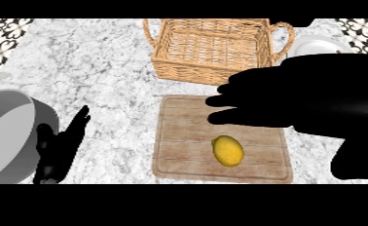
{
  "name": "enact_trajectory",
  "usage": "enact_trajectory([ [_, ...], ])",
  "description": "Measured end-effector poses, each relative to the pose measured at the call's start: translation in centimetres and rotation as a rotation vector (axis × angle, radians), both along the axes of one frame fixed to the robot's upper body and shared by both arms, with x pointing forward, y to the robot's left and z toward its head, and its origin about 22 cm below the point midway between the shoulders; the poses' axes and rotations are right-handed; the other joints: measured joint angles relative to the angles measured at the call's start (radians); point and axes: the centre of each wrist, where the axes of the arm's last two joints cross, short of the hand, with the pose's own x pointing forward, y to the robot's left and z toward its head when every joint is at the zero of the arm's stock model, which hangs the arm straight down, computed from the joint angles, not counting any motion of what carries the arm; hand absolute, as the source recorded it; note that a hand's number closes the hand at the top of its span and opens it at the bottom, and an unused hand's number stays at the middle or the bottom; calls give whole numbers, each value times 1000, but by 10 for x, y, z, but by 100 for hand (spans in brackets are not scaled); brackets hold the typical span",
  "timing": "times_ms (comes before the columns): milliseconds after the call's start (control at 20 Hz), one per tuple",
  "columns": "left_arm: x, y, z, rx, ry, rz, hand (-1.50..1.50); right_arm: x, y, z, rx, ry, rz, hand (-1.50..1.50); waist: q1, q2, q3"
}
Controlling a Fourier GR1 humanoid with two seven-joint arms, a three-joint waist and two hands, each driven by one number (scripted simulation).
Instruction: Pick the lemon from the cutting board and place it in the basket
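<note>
A yellow lemon (227,150) lies on the wooden cutting board (179,157), toward its front middle. Behind the board stands a woven wicker basket (176,69) with two handles, nothing visible inside it. My right hand (287,96) hovers over the board's back right part, fingers straight and pointing left, open, with nothing in it. Its fingertips are above and behind the lemon, apart from it. My left hand (61,147) rests open at the lower left, fingers up.
A grey metal pot (18,122) sits at the left edge, close to my left hand. A white plate (316,45) shows at the back right beside the basket. The marble counter (93,64) spreads between the pot and the basket.
</note>
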Motion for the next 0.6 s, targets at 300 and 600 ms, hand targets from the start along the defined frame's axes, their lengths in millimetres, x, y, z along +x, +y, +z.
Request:
enact_trajectory([
  [300,1,-5,-3,0,-3,2,0,-9,9,-34,2,10,-1,-150,-2,0,1],
  [600,-2,-1,1,6,-1,2,0,-16,18,-72,-47,-13,-14,-150,4,2,0],
])
